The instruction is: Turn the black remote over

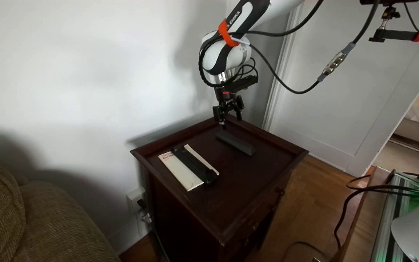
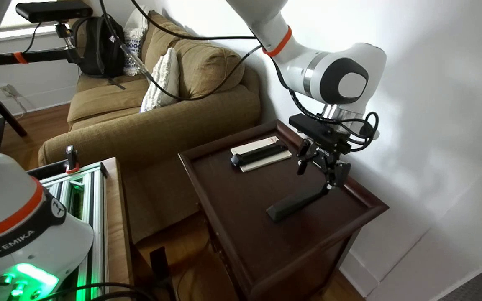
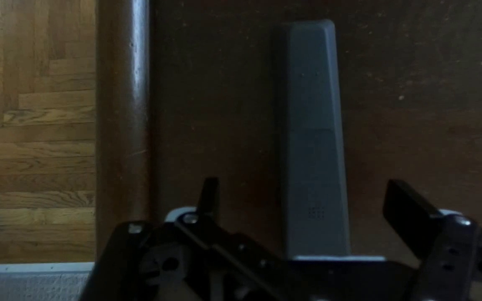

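In the wrist view your gripper (image 3: 303, 190) is spread wide astride the black remote (image 3: 314, 138), with a gap on either side. You have the black remote lying on the counter (image 2: 232, 200), its long axis running almost straight up and down that same view and nearly parallel to the raised edge (image 3: 121, 125). In both exterior views, one end is near the gripper and the other points away from the wall (image 1: 86, 72).
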